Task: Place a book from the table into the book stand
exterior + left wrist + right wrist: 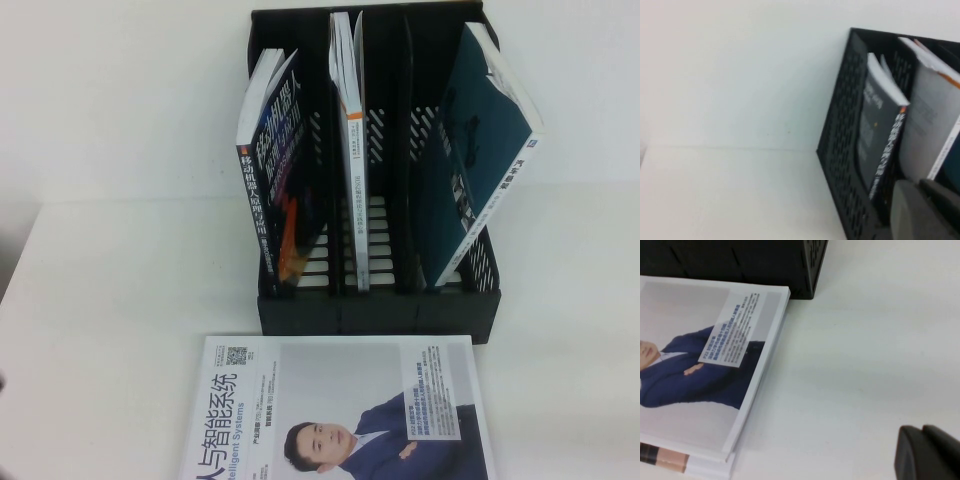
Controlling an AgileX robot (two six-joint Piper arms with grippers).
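Observation:
The black book stand (375, 310) stands at the back middle of the white table (110, 300). The book with the dark teal back cover (480, 150) leans upright in the stand's right slot, teal side facing out. Neither arm shows in the high view. In the left wrist view my left gripper (920, 200) is shut and empty, well away from the stand's left side (840, 150). In the right wrist view my right gripper (922, 445) is shut and empty, above bare table to the right of the stand's front corner (810, 265).
A dark-covered book (280, 180) leans in the left slot. A grey book with an orange spine band (352, 150) stands in the middle slot. A white-and-blue book showing a man in a suit (340, 410) lies flat before the stand, on another book (670, 462).

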